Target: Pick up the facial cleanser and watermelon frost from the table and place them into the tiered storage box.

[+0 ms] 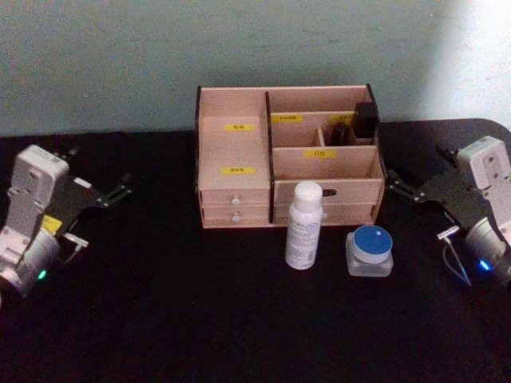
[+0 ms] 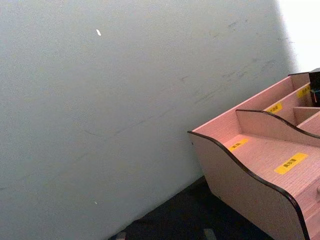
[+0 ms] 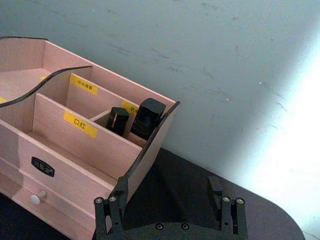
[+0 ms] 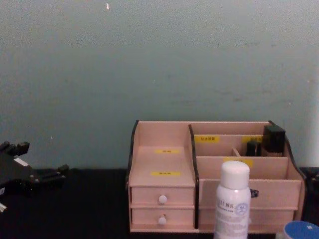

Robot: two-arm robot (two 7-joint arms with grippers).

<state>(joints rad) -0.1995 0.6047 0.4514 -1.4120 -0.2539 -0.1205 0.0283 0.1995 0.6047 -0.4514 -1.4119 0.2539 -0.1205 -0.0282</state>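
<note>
A: Where's the white spray bottle (image 1: 304, 225), the blue-lidded clear jar (image 1: 370, 250)?
B: Upright on the black counter (image 1: 160, 319), before the pink-beige wooden tiered storage box (image 1: 231, 152). Flanking: left gripper (image 1: 116, 191), right gripper (image 1: 403, 190), both spread wide, empty.

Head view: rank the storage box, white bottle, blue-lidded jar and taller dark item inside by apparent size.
1. tiered storage box
2. white bottle
3. blue-lidded jar
4. taller dark item, farther back and partly hidden, so its real size is unsure.

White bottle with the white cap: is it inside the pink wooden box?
No, the white-capped white bottle stands upright on the black table in front of the pink wooden box.
</note>
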